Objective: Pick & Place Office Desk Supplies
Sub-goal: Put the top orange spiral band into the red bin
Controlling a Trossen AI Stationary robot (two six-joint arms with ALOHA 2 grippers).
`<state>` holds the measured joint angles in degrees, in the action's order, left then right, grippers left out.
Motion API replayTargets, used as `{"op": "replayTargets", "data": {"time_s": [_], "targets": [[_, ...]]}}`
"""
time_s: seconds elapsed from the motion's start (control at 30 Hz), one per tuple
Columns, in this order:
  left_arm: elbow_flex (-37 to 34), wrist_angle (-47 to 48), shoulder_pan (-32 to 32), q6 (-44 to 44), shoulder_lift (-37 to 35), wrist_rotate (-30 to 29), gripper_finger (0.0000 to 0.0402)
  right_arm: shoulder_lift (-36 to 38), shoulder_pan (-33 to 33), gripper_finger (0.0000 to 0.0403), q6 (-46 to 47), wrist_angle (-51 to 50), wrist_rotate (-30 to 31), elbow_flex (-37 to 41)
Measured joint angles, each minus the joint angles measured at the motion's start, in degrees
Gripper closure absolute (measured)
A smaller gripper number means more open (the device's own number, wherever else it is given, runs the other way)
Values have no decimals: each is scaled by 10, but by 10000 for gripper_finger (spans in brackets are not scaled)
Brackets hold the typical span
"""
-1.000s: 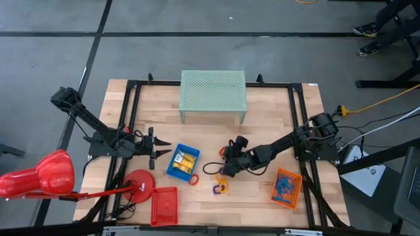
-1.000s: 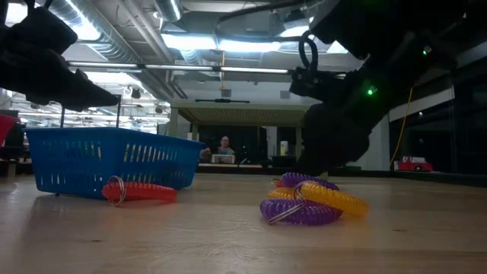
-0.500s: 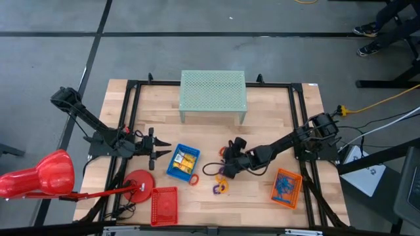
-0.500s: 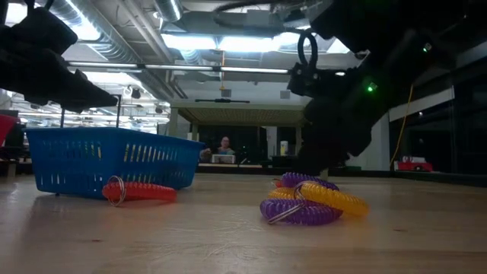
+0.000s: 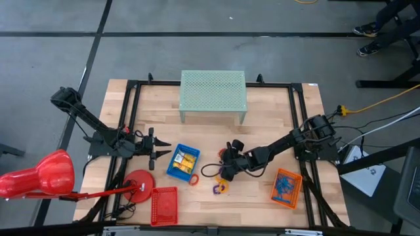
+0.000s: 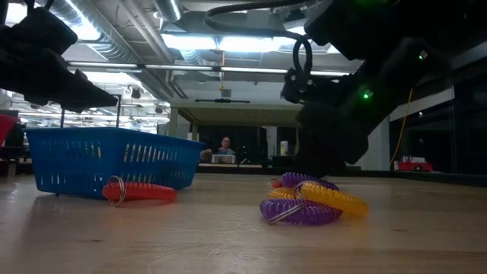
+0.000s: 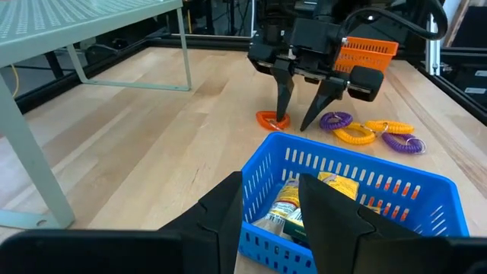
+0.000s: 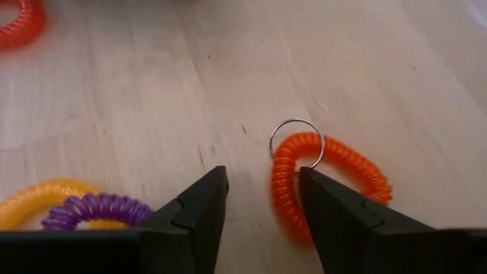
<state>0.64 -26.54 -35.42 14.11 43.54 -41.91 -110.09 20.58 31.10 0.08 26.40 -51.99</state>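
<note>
Fingers of the right gripper (image 8: 259, 209) stand apart astride one end of the orange coil loop (image 8: 329, 183), which lies flat on the tabletop near its middle. The left gripper (image 7: 270, 205), fingers parted and empty, hovers at the blue tray (image 7: 365, 186) toward the table's left edge.

Robotics lab: framed wooden table (image 5: 262, 124), exposed ceiling ducts (image 6: 129, 42), concrete floor (image 5: 52, 59).

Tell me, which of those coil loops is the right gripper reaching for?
The orange coil: the right gripper straddles one side of it, while the purple and yellow coils lie off to the side.
</note>
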Motion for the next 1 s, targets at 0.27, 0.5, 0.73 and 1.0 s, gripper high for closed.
{"op": "replayTargets", "data": {"time_s": [0.27,0.5,0.73,1.0], "targets": [[0,2,0,1,0,0,274,-3,0,338,-21,20,4,1],[0,3,0,2,0,0,274,-5,-1,378,-47,54,6,3],[0,3,0,2,0,0,274,20,-1,396,-88,86,-5,-18],[0,3,0,3,0,0,274,23,12,393,-147,101,-38,-109]]}}
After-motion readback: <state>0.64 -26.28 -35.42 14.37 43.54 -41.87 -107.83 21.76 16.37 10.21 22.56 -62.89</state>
